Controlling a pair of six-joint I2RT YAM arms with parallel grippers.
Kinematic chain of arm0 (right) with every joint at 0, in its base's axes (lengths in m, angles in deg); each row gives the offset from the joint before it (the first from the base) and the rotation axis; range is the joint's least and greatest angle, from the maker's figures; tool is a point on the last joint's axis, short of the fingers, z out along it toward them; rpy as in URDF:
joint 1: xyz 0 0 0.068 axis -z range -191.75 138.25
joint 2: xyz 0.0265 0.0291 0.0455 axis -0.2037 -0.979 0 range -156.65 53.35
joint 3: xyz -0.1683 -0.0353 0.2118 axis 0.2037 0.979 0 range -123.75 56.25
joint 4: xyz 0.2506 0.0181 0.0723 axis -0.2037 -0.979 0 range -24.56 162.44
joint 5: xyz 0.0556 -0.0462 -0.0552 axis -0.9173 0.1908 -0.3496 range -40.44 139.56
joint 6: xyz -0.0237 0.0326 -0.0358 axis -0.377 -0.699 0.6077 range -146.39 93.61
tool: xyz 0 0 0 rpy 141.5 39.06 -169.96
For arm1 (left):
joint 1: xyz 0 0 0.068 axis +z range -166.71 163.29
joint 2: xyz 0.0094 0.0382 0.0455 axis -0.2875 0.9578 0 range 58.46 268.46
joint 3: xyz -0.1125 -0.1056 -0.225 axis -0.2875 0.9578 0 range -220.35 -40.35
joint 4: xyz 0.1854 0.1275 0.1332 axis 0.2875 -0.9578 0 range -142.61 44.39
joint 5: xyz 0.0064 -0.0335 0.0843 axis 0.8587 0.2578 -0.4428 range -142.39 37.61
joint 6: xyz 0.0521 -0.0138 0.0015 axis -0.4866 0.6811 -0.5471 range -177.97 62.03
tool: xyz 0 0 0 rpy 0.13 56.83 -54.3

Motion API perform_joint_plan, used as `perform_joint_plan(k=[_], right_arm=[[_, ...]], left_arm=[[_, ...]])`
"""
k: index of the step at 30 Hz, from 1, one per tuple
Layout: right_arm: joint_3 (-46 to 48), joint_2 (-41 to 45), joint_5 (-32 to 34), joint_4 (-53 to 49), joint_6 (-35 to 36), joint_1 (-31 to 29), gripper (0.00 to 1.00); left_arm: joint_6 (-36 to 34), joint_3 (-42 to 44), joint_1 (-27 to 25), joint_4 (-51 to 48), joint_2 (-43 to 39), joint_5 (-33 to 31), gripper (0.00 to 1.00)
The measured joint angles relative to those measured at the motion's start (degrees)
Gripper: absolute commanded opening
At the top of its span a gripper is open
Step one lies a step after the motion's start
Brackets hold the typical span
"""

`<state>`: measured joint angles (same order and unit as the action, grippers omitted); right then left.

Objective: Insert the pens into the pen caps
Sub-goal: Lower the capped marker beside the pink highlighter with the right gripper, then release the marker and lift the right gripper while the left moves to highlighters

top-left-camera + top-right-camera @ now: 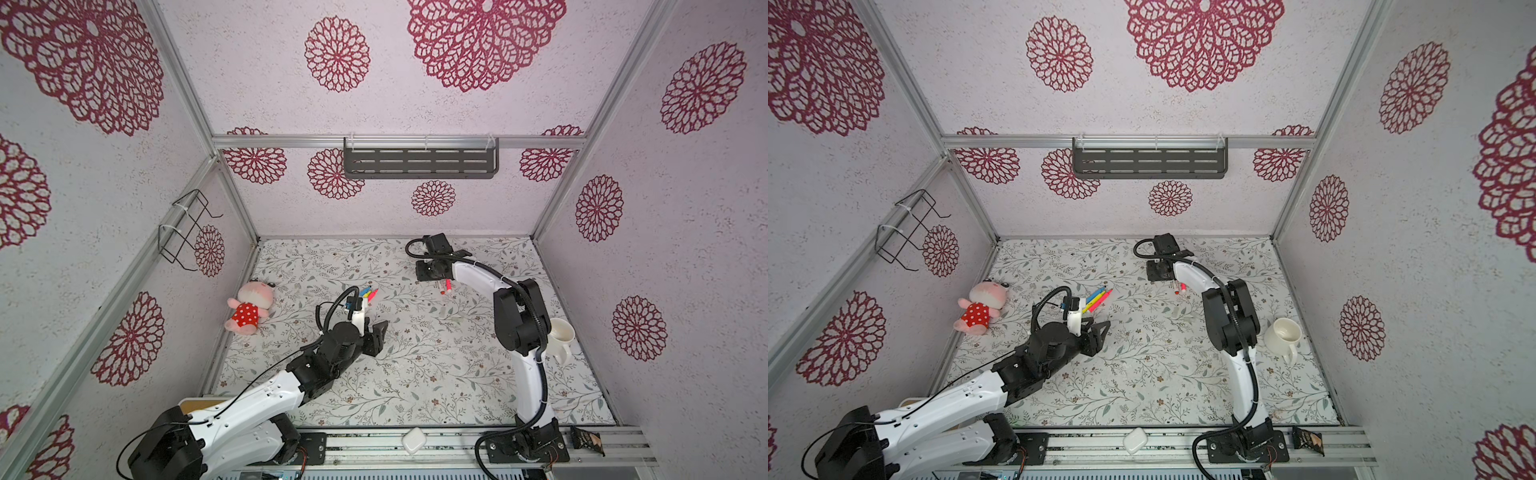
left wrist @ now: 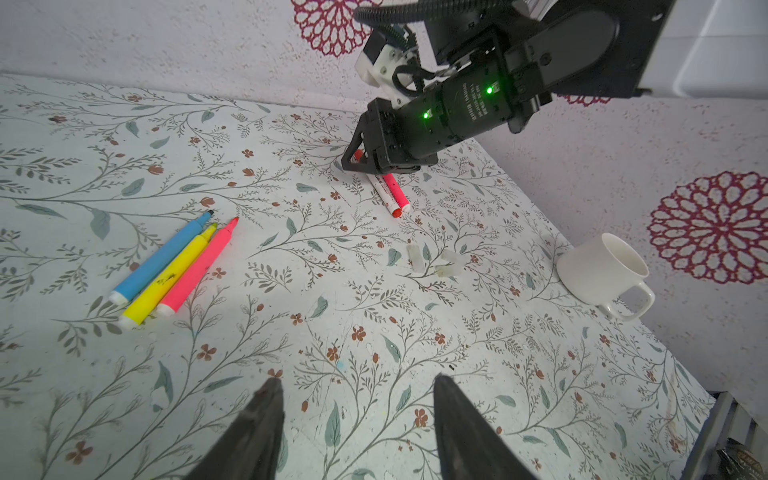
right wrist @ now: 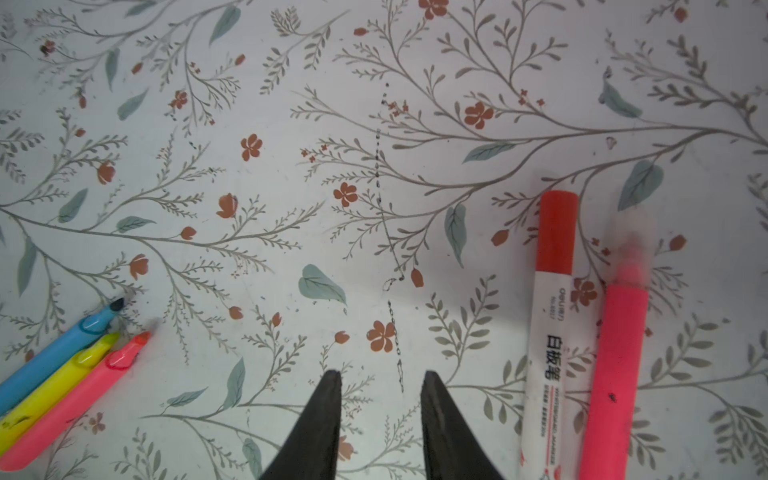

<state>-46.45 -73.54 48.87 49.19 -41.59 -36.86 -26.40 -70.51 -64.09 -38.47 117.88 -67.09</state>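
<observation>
Finds the black left gripper (image 2: 355, 382) hovering over the flowered table cover (image 2: 374, 332), jaws spread wide and empty, and the black right gripper (image 3: 380, 376) low beside a white-barrelled marker with a red cap (image 3: 548, 332) and a pink plastic highlighter (image 3: 619, 353) with a blurred tip, jaws narrowly parted on nothing. Notes a blue plastic pen (image 2: 162, 257), a yellow plastic pen (image 2: 170, 274) and a pink plastic pen (image 2: 195, 266) lying uncapped, touching side by side, well apart from three stubby see-through pen caps (image 2: 415, 257) loose near that pair.

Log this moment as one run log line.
left end effector: open, empty | right end effector: open, empty, beside red marker | three pens: uncapped, side by side | clear caps: loose
</observation>
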Motion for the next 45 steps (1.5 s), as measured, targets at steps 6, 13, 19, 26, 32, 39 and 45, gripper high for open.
perform_joint_plan(k=[6, 13, 19, 26, 32, 39, 45], right_arm=[[-0.85, -1.6, 1.18, -2.05, -0.09, 0.48, 0.37], [-4.37, -4.5, 2.64, -3.89, -0.31, 0.57, 0.39], [-5.38, -6.78, 3.96, -5.01, -0.48, 0.57, 0.41], [-6.51, -7.58, 5.9, -5.9, -1.42, 0.61, 0.42], [-6.69, -7.8, 8.07, -6.93, -3.02, 1.29, 0.44], [-6.71, -8.04, 9.97, -7.34, -4.46, 1.81, 0.45], [-6.51, -8.0, 10.49, -7.02, -5.4, 1.81, 0.46]], left_arm=[[-0.02, 0.0, 0.0, -0.26, 0.24, -0.66, 0.6], [-0.04, 0.0, 0.0, -0.61, 0.61, -0.92, 0.6], [-0.04, 0.0, 0.0, -0.63, 0.61, -1.07, 0.6], [-0.04, 0.0, 0.0, -0.63, 0.92, -1.09, 0.6], [-0.04, 0.0, 0.0, -0.68, 0.98, -1.09, 0.6], [-0.04, 0.0, 0.0, -0.68, 0.94, -1.09, 0.6], [-0.04, 0.13, 0.0, -0.98, 0.22, -1.14, 0.6]])
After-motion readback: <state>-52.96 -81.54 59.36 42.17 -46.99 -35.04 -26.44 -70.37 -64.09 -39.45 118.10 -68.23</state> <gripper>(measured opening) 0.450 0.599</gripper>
